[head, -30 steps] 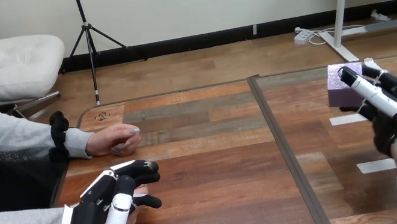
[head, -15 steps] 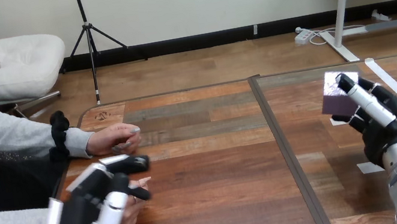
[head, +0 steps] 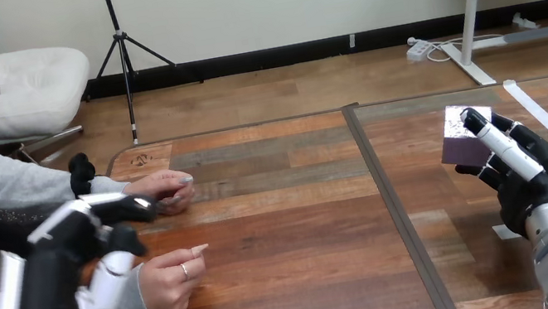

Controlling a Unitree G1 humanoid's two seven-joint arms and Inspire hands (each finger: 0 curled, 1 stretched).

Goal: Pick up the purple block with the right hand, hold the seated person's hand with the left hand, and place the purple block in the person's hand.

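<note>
The purple block [head: 459, 137] is gripped in the closed fingers of the right hand [head: 530, 174] at the frame's right, above the bench [head: 309, 283], so the pick-up is judged done. The left hand [head: 64, 274] is raised in the air near the person's hands at lower left; it grips neither of them, and the handover is left. A wide bare stretch of bench is open between them.

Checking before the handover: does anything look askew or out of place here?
Only the purple block, which is held tilted in the right hand. The person's nearer hand lies curled, not open. Nothing is spilled or damaged.
</note>
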